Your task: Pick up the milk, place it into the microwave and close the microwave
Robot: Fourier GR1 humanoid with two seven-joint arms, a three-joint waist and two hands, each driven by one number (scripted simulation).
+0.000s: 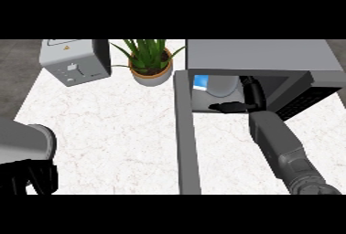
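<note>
One microwave (260, 57), one milk carton (215, 87), one toaster (71, 59) and one potted plant (150, 61) are showing on the white marbled tabletop (115, 128), along with one forearm and two hands.

The microwave is sitting at the back right with its door (187, 137) swung wide open, the door standing edge-on as a long grey bar running from the cavity toward the near edge of the tabletop. The milk carton, blue and white, is standing inside the cavity, close to the door's hinge side. The toaster is occupying the back left corner and the plant is standing just beside it, between toaster and microwave. A broad stretch of bare tabletop is lying open left of the door, and a narrower strip is lying between the door and the right forearm.

The right hand (233, 107) is reaching into the cavity mouth, its grey forearm slanting up from the lower right. Its dark fingers are lying low at the carton's base, touching or nearly so; they are not clasping the carton. The left hand (27, 178) is resting at the lower left edge, its fingers hanging relaxed and holding nothing.
</note>
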